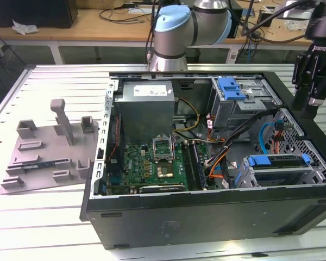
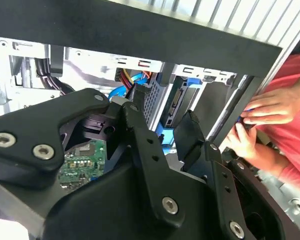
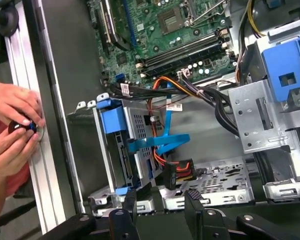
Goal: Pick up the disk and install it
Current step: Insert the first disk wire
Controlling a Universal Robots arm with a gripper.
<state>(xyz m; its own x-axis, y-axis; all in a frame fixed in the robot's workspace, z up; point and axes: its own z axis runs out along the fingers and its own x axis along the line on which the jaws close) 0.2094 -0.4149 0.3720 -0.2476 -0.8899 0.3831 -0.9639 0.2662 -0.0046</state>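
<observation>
Black sheet metal forms the open computer case [image 1: 206, 209] that we see lying on its side on the slatted table [image 1: 49, 217], with the green motherboard [image 1: 152, 163] and the grey power supply [image 1: 145, 106] bare to the exterior view. The disk [image 1: 280, 161] sits in the lower drive cage [image 1: 271, 176] toward the exterior view's right, its blue carrier showing at both ends of the slot. In the first wrist view we meet the same disk [image 3: 113, 119] on edge in that cage, with a flat blue cable [image 3: 160, 142] and orange wires [image 3: 165, 82] running just beside it. A separate blue bracket [image 1: 231, 88] lies on top of the other cage [image 1: 236, 111], further back in the case. The gripper [image 1: 308, 111] hangs over the case's wall at the exterior view's right, apart from the disk and holding nothing. In both wrist views we see its jaws spread, with an empty gap between the black fingers [image 3: 129, 202] [image 2: 140, 132]. A person's hands [image 3: 12, 125] rest at the outer edge of the case, pinching a small dark round thing we cannot make out. On the table at the exterior view's left, close beside the case, lies a grey moulded tray [image 1: 49, 152] with upright posts
</observation>
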